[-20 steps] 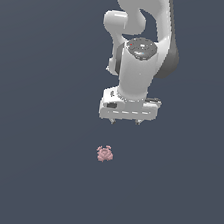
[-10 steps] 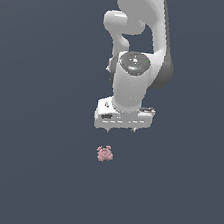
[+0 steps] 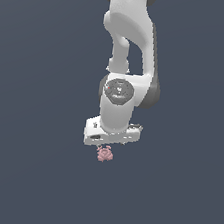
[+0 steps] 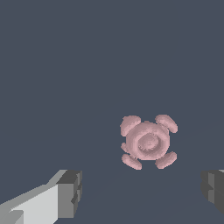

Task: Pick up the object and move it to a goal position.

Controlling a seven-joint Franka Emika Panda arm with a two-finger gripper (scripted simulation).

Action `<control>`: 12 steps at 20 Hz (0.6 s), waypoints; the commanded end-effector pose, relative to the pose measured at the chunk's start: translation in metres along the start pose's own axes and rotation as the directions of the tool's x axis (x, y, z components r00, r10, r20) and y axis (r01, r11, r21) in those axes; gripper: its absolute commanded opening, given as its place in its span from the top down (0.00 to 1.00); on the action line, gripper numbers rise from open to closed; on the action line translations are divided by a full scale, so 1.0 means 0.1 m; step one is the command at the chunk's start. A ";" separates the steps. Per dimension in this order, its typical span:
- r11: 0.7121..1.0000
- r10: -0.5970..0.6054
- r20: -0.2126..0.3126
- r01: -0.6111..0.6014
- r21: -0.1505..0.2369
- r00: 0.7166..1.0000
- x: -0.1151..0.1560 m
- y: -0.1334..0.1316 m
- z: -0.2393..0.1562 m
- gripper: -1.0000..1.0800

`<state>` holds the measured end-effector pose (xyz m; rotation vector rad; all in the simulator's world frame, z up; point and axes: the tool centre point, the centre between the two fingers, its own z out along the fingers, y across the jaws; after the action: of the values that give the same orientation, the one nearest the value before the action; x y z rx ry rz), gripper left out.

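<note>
The object [image 3: 105, 154] is a tiny pink lumpy blob with bumpy knobs, lying on the dark grey floor. In the exterior view it peeks out just under the white gripper [image 3: 110, 145], which hovers right above it. In the wrist view the object [image 4: 148, 141] lies ahead of the two dark-tipped fingers [image 4: 70, 193], between their lines, apart from both. The gripper [image 4: 142, 192] is open and empty.
The white Panda arm [image 3: 128, 45] rises above the gripper. The floor [image 3: 24, 172] is plain dark grey with nothing else on it.
The arm has swung down and toward the exterior view's left, bringing the gripper from well above the object to just over it. The object has not moved.
</note>
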<state>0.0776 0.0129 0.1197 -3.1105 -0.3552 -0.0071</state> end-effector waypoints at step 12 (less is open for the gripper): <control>0.999 -0.045 0.007 0.045 -0.009 0.999 0.13 0.22 0.29 0.04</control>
<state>0.0949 -0.0052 0.0902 -3.1122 -0.4254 0.0021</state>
